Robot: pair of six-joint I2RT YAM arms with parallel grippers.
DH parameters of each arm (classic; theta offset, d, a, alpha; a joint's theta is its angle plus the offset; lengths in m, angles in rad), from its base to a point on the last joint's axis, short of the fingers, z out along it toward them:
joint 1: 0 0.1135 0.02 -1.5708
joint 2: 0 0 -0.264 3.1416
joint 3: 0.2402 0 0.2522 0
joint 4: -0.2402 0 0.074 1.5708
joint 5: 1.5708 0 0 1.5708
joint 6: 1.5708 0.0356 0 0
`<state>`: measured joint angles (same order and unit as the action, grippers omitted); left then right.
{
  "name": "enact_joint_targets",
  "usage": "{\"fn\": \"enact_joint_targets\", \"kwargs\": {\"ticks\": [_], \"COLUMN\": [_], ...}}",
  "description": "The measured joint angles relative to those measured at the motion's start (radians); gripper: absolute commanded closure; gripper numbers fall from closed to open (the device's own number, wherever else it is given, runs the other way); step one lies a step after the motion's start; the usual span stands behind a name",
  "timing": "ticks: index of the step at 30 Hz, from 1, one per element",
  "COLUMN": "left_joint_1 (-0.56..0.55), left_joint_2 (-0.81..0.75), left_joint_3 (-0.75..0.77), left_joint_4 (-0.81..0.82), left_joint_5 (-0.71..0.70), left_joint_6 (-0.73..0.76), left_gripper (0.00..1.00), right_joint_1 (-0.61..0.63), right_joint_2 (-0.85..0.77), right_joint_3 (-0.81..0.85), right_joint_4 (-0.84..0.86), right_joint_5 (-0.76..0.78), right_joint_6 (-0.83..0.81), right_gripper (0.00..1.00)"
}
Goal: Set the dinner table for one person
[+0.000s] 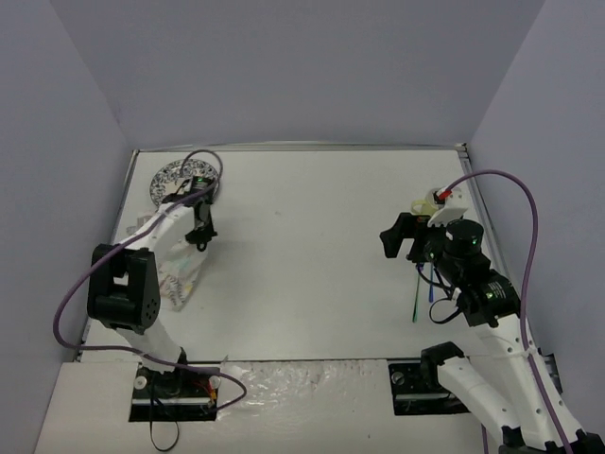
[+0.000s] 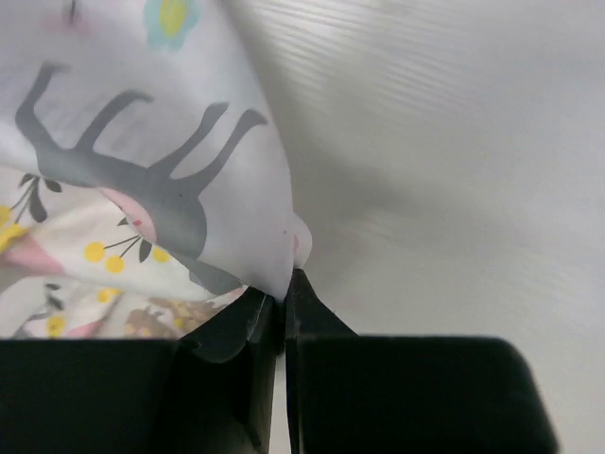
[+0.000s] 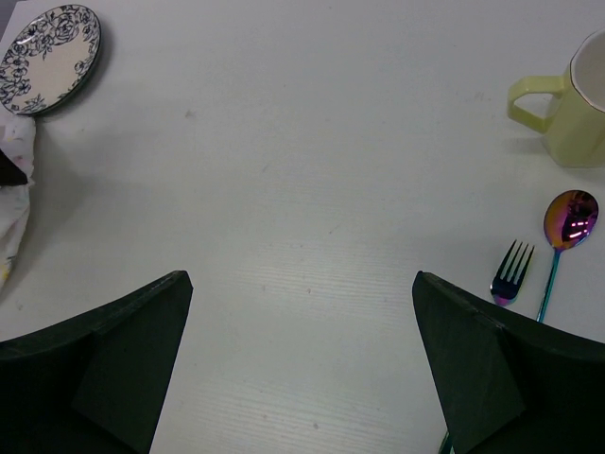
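Right wrist, one plate (image 3: 49,45), mug (image 3: 577,104), fork (image 3: 510,272), spoon (image 3: 570,219), right jaws wide, left jaws pinching placemat (image 2: 142,142)

The left arm (image 1: 128,284) stands at the left of the top view, elbow folded low and forearm reaching toward the upper right. The left claw (image 1: 200,236) points down at the worktop, its fingers (image 2: 236,331) pressed together on a fold of printed cloth (image 2: 142,180). The right arm (image 1: 492,303) rises from the lower right and bends toward the frame's middle. The right claw (image 1: 399,238) hangs above the worktop, its two fingers (image 3: 113,359) spread wide and gripping nothing.
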<state>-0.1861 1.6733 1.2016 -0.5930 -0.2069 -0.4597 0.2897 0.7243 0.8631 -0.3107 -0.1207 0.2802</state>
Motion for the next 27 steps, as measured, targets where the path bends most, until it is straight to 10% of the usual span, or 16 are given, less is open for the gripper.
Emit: {"fn": "enact_joint_targets", "kwargs": {"ticks": [5, 11, 15, 27], "left_joint_1": [-0.377, -0.489, -0.552, -0.405], "left_joint_2": [-0.098, -0.010, 0.047, -0.195], "left_joint_3": [0.063, 0.153, 0.210, 0.106], "left_joint_4": [-0.032, -0.050, -0.050, 0.022], "left_joint_5": [-0.018, -0.050, -0.051, -0.005], "left_joint_6": [-0.082, -0.163, -0.169, -0.124], "left_gripper": [0.99, 0.34, 0.10, 0.13], "right_joint_1": [0.000, 0.001, 0.020, 0.197], "right_joint_2": [0.043, 0.155, 0.222, 0.568], "right_joint_3": [0.006, 0.017, 0.018, 0.090], "right_joint_4": [0.000, 0.006, 0.019, 0.133], "right_joint_5": [-0.019, -0.030, -0.031, 0.053], "right_joint_6": [0.002, 0.005, 0.004, 0.008], "right_gripper": [0.00, 0.00, 0.01, 0.18]}}
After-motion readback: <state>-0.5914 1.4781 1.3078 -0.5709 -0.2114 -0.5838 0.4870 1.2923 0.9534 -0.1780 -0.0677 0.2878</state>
